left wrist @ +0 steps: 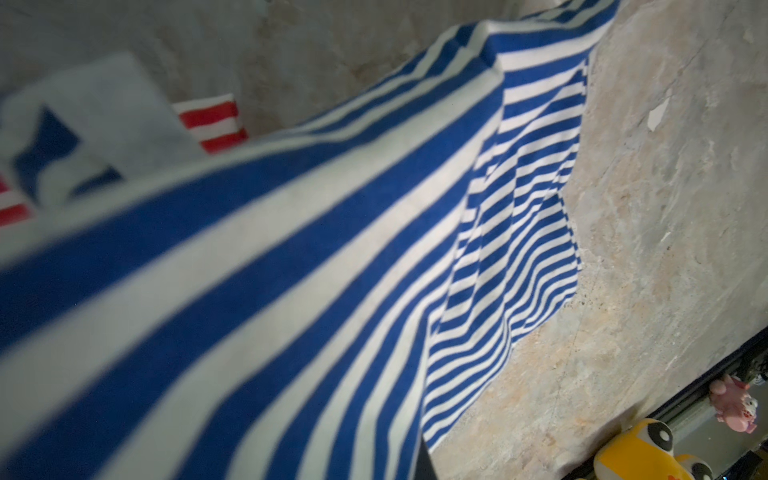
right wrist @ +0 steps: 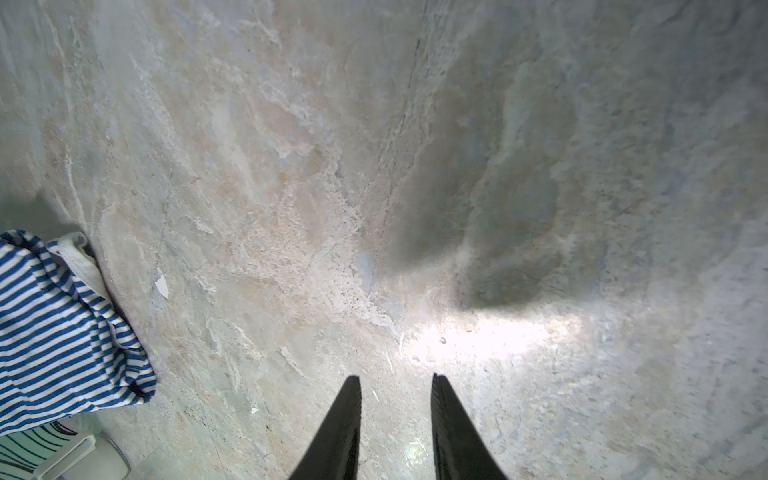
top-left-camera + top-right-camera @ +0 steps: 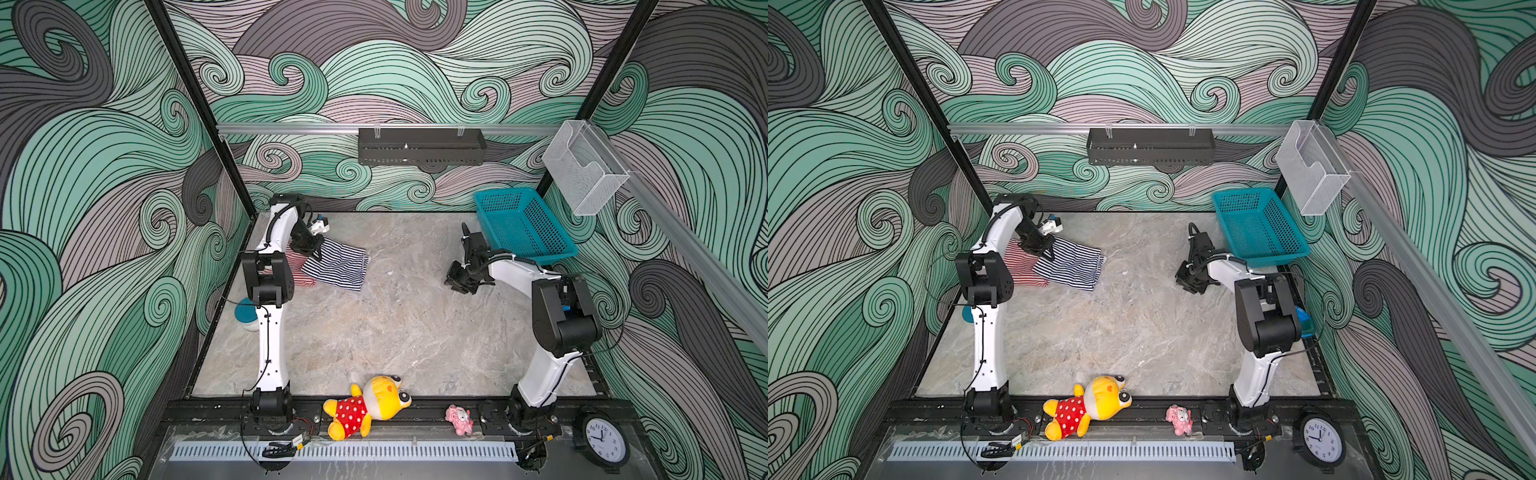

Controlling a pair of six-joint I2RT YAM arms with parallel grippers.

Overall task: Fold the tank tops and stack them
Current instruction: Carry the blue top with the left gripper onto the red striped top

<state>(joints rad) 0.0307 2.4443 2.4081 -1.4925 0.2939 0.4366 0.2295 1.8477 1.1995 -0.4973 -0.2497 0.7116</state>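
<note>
The navy-and-white tank top [image 3: 340,266] [image 3: 1073,266] lies at the back left of the table, one edge raised. My left gripper [image 3: 311,248] [image 3: 1043,246] is shut on that raised edge. In the left wrist view the navy cloth [image 1: 291,270] drapes close over the lens and hides the fingers. The red-and-white tank top [image 3: 298,272] [image 1: 212,120] lies flat beside it, partly under the navy one and behind my left arm. My right gripper [image 3: 456,283] [image 2: 395,376] hovers open over bare table, well to the right of the tops, with nothing between its fingers. The navy top's hem [image 2: 62,332] shows at that view's edge.
A teal basket [image 3: 523,224] stands at the back right, just behind my right arm. A yellow plush toy in a red polka-dot dress [image 3: 365,407] and a small pink toy [image 3: 459,419] lie on the front rail. A clock [image 3: 600,440] sits front right. A teal-lidded container [image 3: 245,313] stands by the left wall.
</note>
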